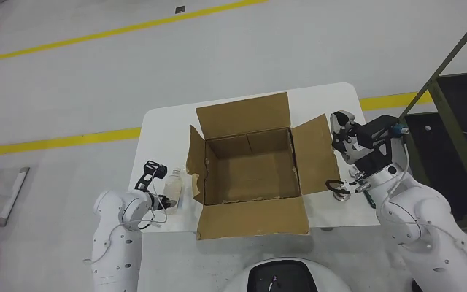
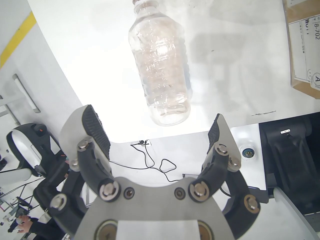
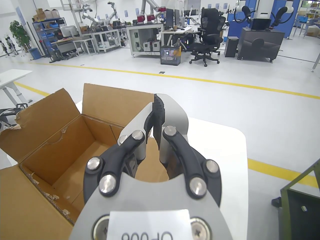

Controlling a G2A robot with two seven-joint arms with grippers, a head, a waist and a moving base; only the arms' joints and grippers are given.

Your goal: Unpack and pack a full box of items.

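Note:
An open cardboard box (image 1: 252, 175) stands in the middle of the white table (image 1: 164, 124), its flaps spread and its inside bare. A clear plastic bottle (image 1: 172, 187) with a white cap lies on the table just left of the box. In the left wrist view the bottle (image 2: 160, 58) lies ahead of my left gripper (image 2: 160, 128), which is open and a little short of its base. My left gripper (image 1: 152, 175) hangs beside the bottle in the top view. My right gripper (image 3: 156, 113) is shut on nothing above the box's right flap (image 3: 105, 96), also by that flap in the top view (image 1: 341, 130).
The table's left edge runs close behind the left arm. The box's left flap (image 2: 303, 46) with a label lies near the bottle. A dark metal rack (image 1: 438, 109) stands past the table's right side. Small items lie on the tabletop (image 1: 332, 98) right of the box.

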